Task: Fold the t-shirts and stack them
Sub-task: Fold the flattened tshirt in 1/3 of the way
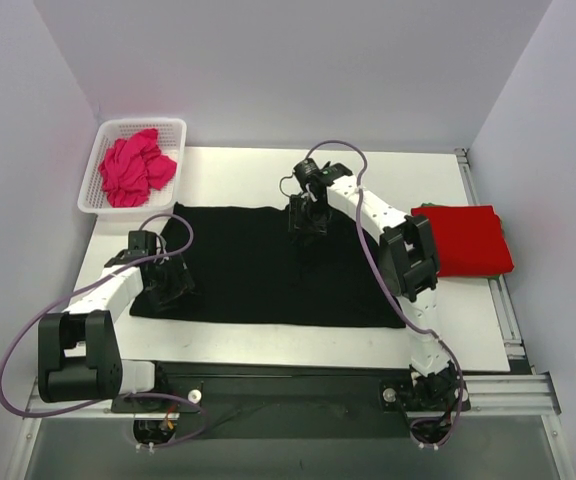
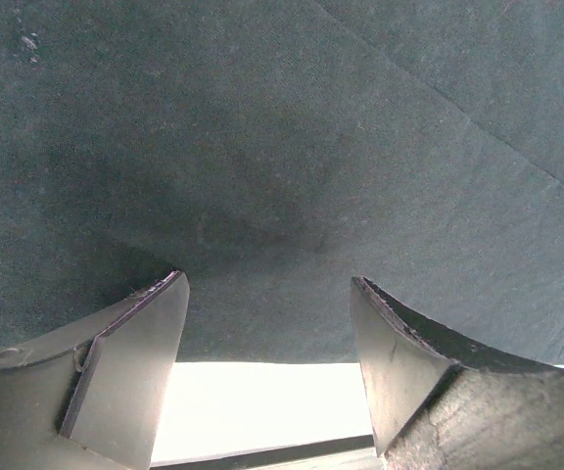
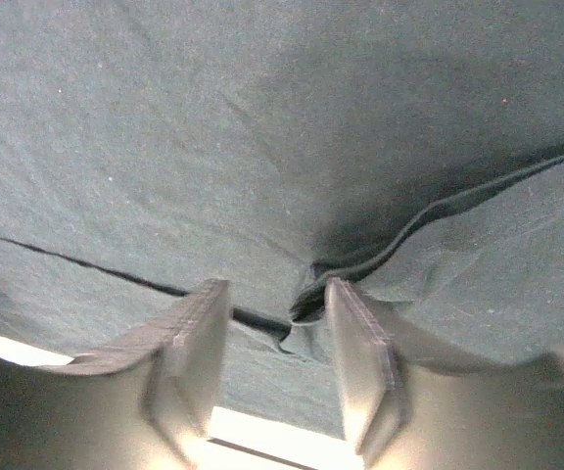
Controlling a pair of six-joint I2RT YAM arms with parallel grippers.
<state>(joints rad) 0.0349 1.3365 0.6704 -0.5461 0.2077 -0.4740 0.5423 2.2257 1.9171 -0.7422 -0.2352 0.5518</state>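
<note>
From above, the black t-shirt [image 1: 268,265] lay spread flat on the table [image 1: 268,340]. The left gripper [image 1: 168,285] was low over its edge, and the right gripper [image 1: 306,225] was at the opposite, far edge. Out past the right arm's elbow sat the red t-shirt [image 1: 463,240], already folded square. The magenta-pink t-shirt [image 1: 133,168] was bunched in the white mesh basket [image 1: 183,125], beyond the left gripper. I took the black cloth for light and limp. It looked likely to sag and slide, so an edge or corner seemed better to pinch than the middle. The arms hid the cloth directly under both grippers.

Through the left wrist camera, the left gripper [image 2: 267,284] was released, its jaws wide apart. The black t-shirt [image 2: 282,147] filled everything ahead of the fingers. A bright strip of table [image 2: 262,401] showed behind the tips, so the cloth's edge ran just between them. No sleeve or collar could be made out.

Through the right wrist camera, the right gripper [image 3: 274,289] had narrower jaws, with a gap left between them. A pucker of the black t-shirt [image 3: 164,117] rose against one finger's inner face, unclamped as far as I could see. A folded edge ran off ahead and to the side. What lay beneath it was hidden.
</note>
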